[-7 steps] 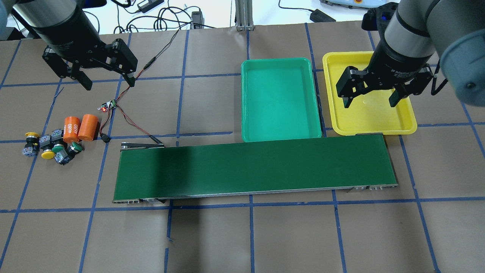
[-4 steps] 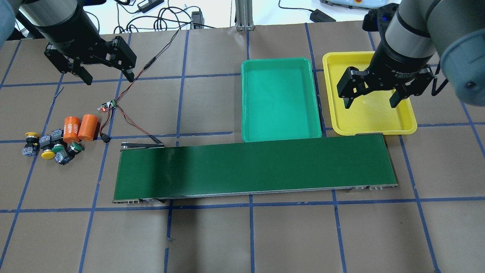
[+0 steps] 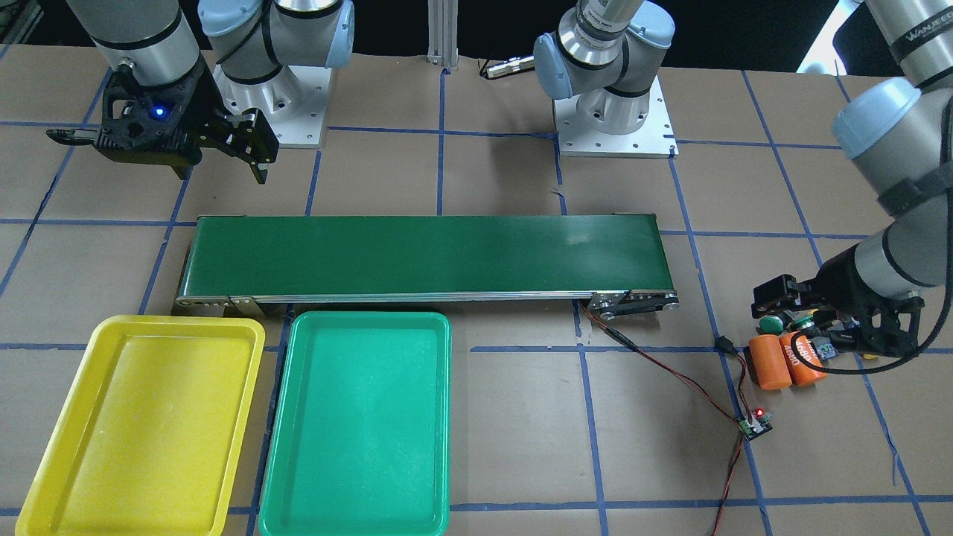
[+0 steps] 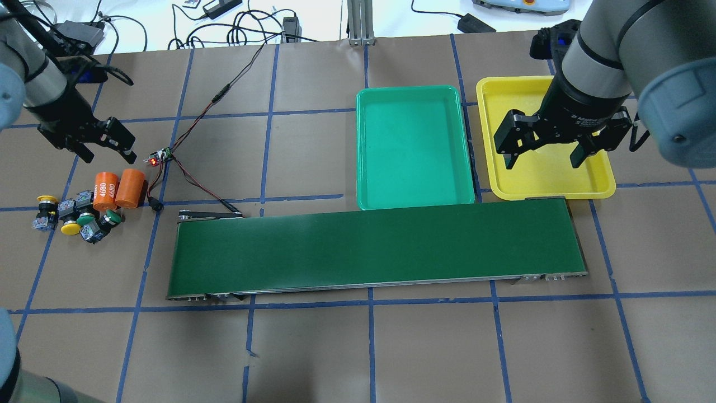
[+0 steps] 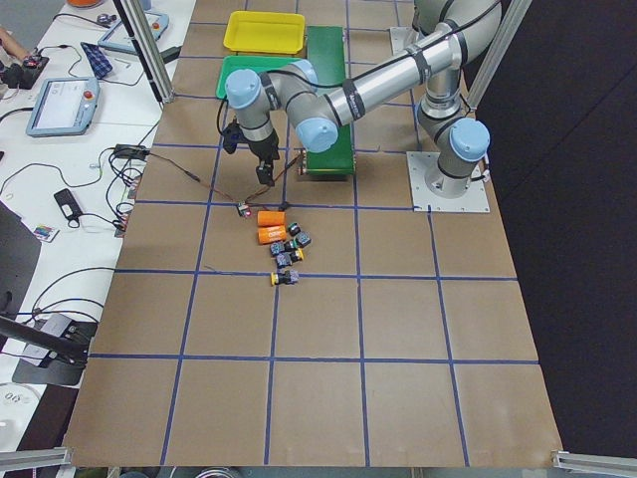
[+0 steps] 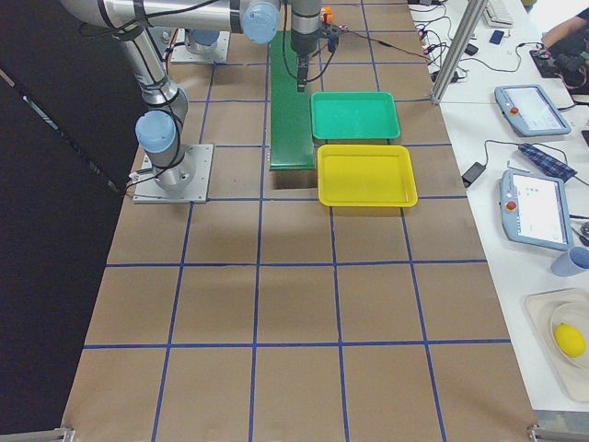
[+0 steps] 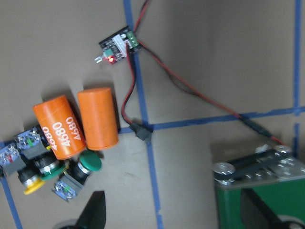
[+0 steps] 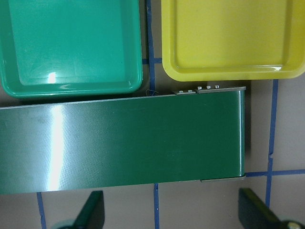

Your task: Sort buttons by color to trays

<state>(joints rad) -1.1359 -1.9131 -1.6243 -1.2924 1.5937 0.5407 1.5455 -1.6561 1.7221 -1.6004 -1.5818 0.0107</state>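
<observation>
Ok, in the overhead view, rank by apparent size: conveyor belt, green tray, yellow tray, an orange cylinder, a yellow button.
1. conveyor belt
2. green tray and yellow tray: they look alike, and the right gripper hides part of the yellow one, so unranked
3. orange cylinder
4. yellow button

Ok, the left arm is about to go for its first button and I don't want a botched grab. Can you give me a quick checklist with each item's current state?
1. Left gripper open and empty: ok.
2. Four buttons in view on the table, none in a tray: ok.
3. Room around each button: not ok, they crowd together close against the orange cylinders.
4. Green tray and yellow tray empty: ok.
5. Right gripper open, far from the buttons: ok.
6. Wire clear of the descent: cannot tell.
</observation>
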